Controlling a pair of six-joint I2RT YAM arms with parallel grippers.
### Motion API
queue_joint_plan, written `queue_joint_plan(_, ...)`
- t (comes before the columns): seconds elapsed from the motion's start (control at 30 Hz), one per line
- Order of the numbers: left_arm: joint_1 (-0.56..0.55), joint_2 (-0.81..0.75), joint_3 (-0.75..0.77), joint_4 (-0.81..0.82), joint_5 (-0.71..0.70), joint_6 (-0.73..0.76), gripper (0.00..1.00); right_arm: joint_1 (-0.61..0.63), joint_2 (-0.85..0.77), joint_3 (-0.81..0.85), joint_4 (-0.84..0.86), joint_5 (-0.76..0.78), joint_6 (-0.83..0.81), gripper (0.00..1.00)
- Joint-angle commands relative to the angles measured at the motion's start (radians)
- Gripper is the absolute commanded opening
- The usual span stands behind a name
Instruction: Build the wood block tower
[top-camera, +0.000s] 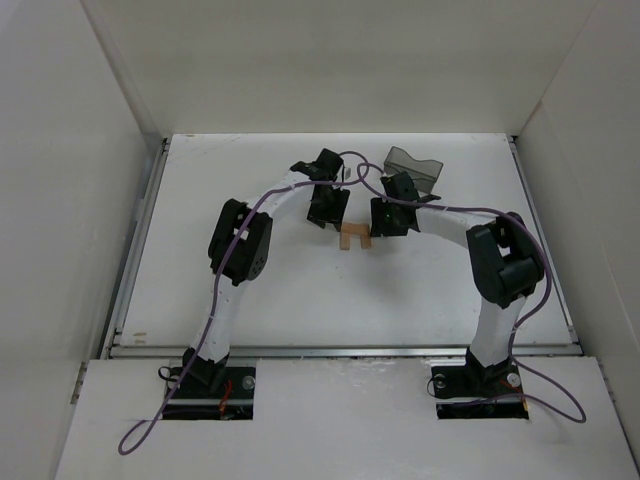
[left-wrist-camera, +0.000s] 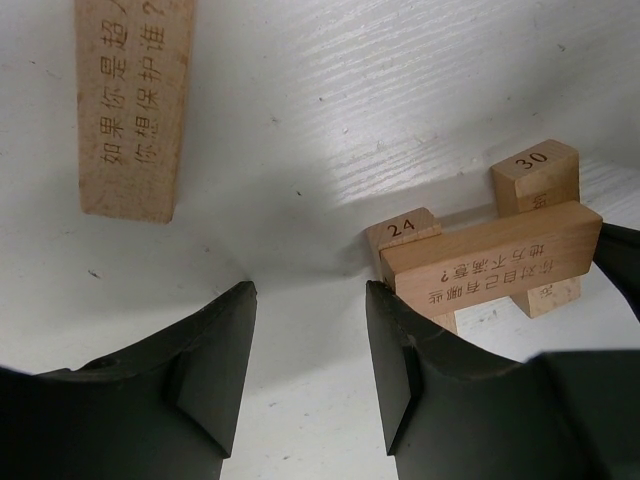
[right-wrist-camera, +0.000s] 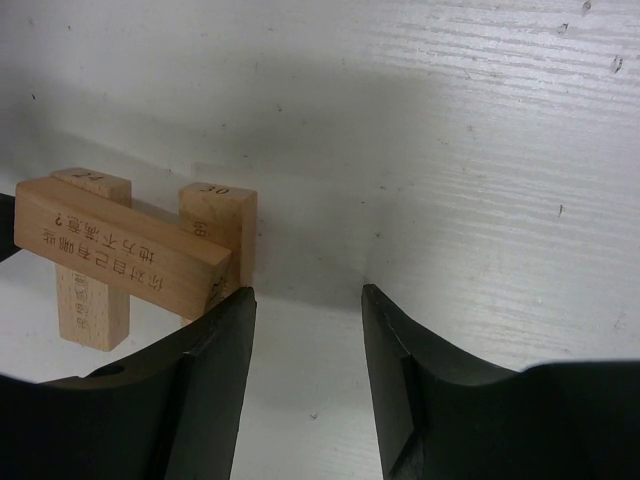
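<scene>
**Fetching the next bar without nudging the stack**

Both pincers sit close around the tower (top-camera: 355, 238). The left pincer (left-wrist-camera: 310, 300) has its jaws apart with nothing between them. Just off its right finger stands the tower: two numbered base bars (left-wrist-camera: 535, 170) with one crossbar (left-wrist-camera: 490, 262) laid over them. The right pincer (right-wrist-camera: 308, 300) is likewise parted and empty, with the tower just off its left finger. A loose wood block (left-wrist-camera: 133, 110) lies flat on the table (left-wrist-camera: 330, 120), ahead of the left pincer and off to its left, well apart from the stack.

The step in hand looks like collecting that block for the second layer. The left pincer should back away from the tower before swinging left, since its right finger is near enough to clip the crossbar. It should straddle the block across its narrow sides, near the middle, so the block hangs level. The block then goes parallel to the crossbar, resting on both base bars, and is released gently.
</scene>
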Motion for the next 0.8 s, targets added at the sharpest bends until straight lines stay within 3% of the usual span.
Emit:
queue_joint_plan(0.0, -0.008, 0.017, -0.051, -0.067, 0.032, 0.004, 0.45, 0.012, -0.030, -0.011, -0.011, -0.023, 0.018, 0.52)
queue_joint_plan(0.77, -0.008, 0.008, -0.051, -0.067, 0.032, 0.013, 0.45, 0.012, -0.041, 0.068, -0.032, 0.041, -0.001, 0.52)
